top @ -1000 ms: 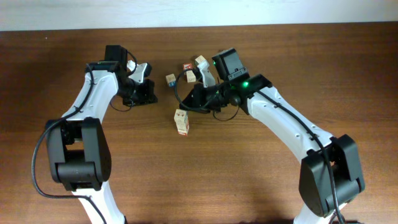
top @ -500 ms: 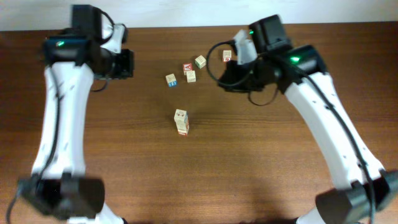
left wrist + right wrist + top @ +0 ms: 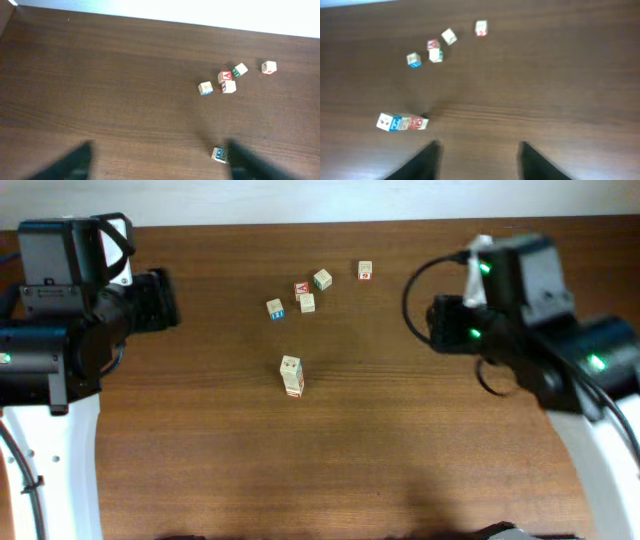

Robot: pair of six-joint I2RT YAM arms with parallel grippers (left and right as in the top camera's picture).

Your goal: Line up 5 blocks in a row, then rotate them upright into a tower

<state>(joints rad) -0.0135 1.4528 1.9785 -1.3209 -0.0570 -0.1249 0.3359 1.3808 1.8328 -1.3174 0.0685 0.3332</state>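
Five loose blocks lie at the table's far middle: a green-marked one (image 3: 322, 279), a red-faced one (image 3: 301, 288), a beige one (image 3: 307, 302), one with blue marks (image 3: 274, 308) and one with an orange-red mark (image 3: 365, 270). Nearer the middle stands a short stack of blocks (image 3: 291, 375), showing blue and red faces (image 3: 402, 122). My left gripper (image 3: 160, 147) is open and empty, high over the table's left; its right finger hides part of the stack (image 3: 219, 154). My right gripper (image 3: 480, 145) is open and empty, high on the right.
The brown wooden table (image 3: 400, 440) ends at a pale wall along its far edge (image 3: 320, 200). My left arm (image 3: 60, 350) fills the left side and my right arm (image 3: 560, 360) the right side.
Both arms have pulled back from the block cluster, the left one leftward and the right one rightward, and risen. Both grippers have gone from shut to open.
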